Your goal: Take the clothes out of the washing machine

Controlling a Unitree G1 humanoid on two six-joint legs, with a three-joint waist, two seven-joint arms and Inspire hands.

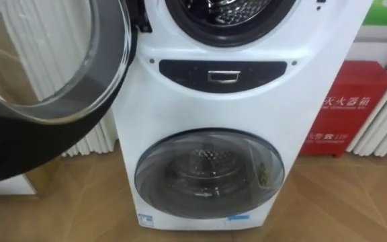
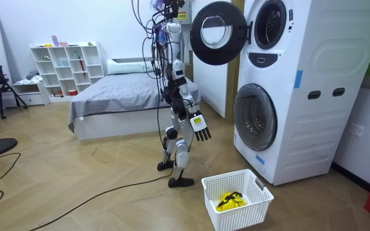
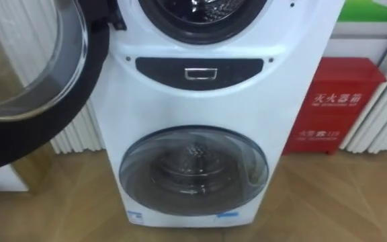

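Washer door (image 1: 46, 60) is swung open, upper left; yellow clothes (image 2: 230, 200) are seen in the basket (image 2: 239, 218); right hand (image 2: 199, 125) is held relaxed, empty.

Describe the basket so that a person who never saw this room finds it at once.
Find the tall white washer on the room view's right. On the wood floor before its lower door stands a white basket. It is the only latticed box there, with a yellow cloth inside.
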